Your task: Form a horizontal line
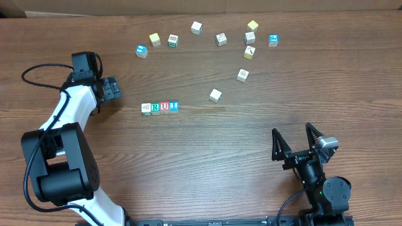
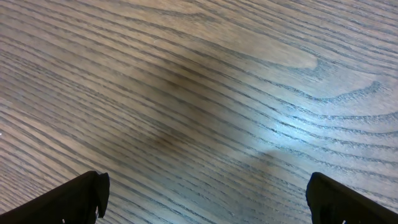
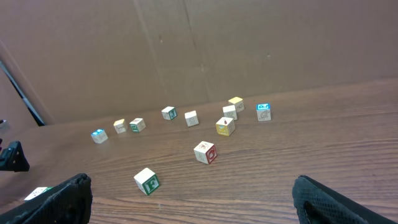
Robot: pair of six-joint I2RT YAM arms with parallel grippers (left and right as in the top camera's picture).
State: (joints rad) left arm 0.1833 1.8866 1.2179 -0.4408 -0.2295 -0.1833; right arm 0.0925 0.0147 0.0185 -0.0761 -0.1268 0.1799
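Cube row [image 1: 160, 107] runs left-right, just right of the nearer left gripper [image 1: 115, 88], which is spread and empty; the right gripper [image 1: 292, 130], also spread and empty, sits well away.

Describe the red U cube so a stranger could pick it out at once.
On the wooden table, just right of the left gripper, lies a straight row of four touching cubes. The red U cube is third from the left, between the green R cube and the blue-lettered end cube; it alone in the row shows red.
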